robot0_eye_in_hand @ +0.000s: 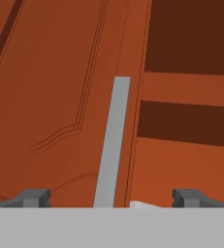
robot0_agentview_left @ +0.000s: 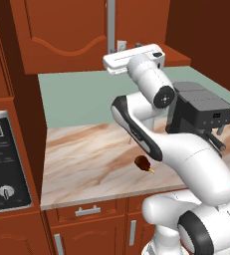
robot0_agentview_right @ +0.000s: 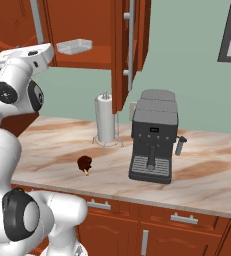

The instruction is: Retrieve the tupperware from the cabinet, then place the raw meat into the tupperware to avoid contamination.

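Still at retrieval: gripper [robot0_eye_in_hand: 111,196] raised with jaws spread wide before the cabinet [robot0_eye_in_hand: 60,97], tupperware [robot0_agentview_right: 74,46] inside, raw meat [robot0_agentview_left: 143,163] on counter [robot0_agentview_left: 86,164]; next, probably reaching in.

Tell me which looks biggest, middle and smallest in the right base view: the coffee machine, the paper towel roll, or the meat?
1. The coffee machine looks biggest.
2. The paper towel roll comes next.
3. The raw meat looks smallest.
All three sit on the same counter at similar depth, so the order looks trustworthy.
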Tool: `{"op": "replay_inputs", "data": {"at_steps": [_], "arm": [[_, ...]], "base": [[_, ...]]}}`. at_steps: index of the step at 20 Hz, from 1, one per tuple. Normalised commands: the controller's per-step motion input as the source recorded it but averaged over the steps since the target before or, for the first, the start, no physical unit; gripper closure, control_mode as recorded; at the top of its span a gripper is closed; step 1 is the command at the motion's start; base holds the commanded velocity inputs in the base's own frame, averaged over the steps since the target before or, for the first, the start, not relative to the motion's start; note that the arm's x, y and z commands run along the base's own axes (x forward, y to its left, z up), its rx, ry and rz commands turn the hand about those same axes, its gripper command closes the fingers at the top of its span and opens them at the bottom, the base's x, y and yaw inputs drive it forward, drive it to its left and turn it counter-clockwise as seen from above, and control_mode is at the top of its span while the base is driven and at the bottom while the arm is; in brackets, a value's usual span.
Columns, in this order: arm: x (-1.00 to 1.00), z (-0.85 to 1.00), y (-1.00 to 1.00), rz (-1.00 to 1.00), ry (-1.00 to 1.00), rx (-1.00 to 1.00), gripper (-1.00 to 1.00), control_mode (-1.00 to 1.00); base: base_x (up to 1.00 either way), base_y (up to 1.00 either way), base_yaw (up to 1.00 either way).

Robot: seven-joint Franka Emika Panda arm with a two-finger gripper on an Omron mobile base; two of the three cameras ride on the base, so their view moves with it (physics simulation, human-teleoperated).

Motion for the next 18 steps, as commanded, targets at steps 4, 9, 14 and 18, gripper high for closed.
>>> {"op": "replay_inputs", "data": {"at_steps": [4,9,14,18], "arm": [[0.18,0.00,0.03,0.00,0.00,0.00,-1.00,-1.00],[0.19,0.00,0.05,0.00,0.00,0.00,-1.00,-1.00],[0.18,-0.01,0.08,-0.01,0.00,0.00,-1.00,-1.00],[0.18,-0.03,0.11,-0.01,0.00,0.00,-1.00,-1.00]], "base": [[0.00,0.00,0.00],[0.00,0.00,0.00],[0.00,0.00,0.00],[0.00,0.00,0.00]]}}
